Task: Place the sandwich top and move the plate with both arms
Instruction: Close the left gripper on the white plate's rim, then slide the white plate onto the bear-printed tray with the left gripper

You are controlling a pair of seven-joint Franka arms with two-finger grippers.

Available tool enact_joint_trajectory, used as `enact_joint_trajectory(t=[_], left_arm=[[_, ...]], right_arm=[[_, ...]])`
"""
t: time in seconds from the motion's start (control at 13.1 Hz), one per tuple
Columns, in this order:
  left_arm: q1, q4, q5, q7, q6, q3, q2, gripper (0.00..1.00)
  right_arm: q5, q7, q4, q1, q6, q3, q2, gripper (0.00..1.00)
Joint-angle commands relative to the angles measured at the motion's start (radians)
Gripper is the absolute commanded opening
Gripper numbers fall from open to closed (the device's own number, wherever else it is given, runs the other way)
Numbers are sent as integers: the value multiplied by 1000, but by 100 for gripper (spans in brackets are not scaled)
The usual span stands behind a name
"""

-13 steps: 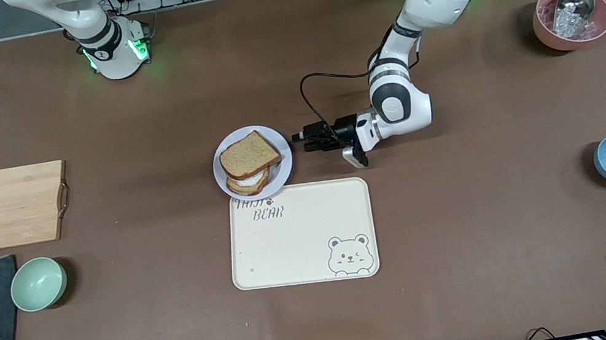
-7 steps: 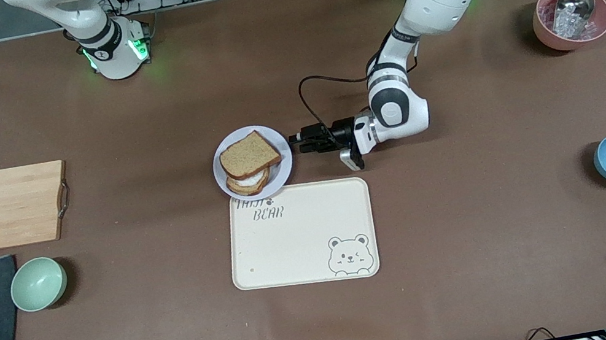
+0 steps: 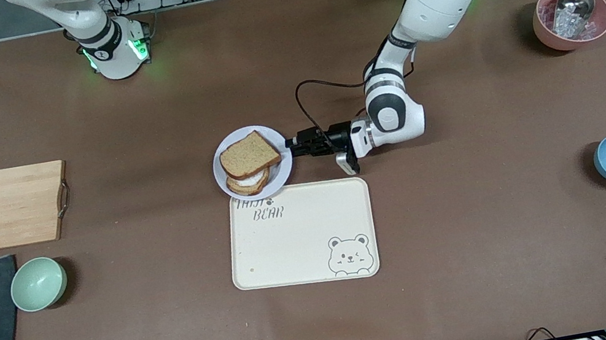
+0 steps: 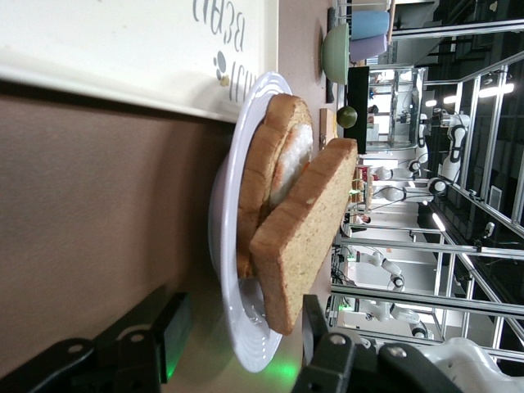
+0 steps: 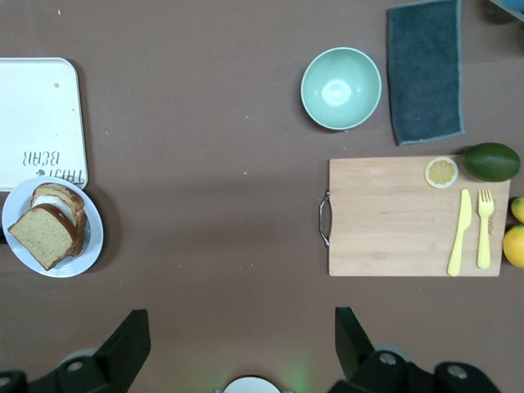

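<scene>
Sandwich on plate (image 3: 283, 161), tray edge touching it.
Top (image 3: 248, 154) skewed over egg slice. Left gripper (image 3: 294, 145) at plate rim, jaws spread; right gripper (image 5: 239, 340) high above, spread.

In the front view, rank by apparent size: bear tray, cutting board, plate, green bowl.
Largest to smallest:
1. Bear tray
2. Cutting board
3. Plate
4. Green bowl
All lie on the table, so nearness to the camera hardly distorts the ranking.
</scene>
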Motion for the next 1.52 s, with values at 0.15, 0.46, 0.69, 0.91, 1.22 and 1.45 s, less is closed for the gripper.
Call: enact_joint_trajectory(t=[0.15, 0.46, 0.69, 0.91, 1.22, 1.45], left_arm=[[-40, 82, -73, 45, 8, 0, 87, 53], [-41, 85, -83, 49, 8, 1, 90, 33], [-41, 92, -84, 78, 8, 1, 106, 21], [-38, 97, -78, 85, 8, 1, 109, 8], [-29, 96, -81, 121, 8, 1, 100, 0], [-15, 83, -84, 138, 4, -17, 87, 0]], right_arm=[[11, 7, 43, 1, -27, 18, 8, 100], [15, 9, 43, -2, -24, 20, 13, 100], [2, 13, 42, 4, -24, 20, 13, 100], [3, 12, 38, 7, -26, 23, 14, 100], [5, 12, 38, 9, -26, 23, 14, 100], [5, 12, 37, 9, -26, 23, 16, 100]])
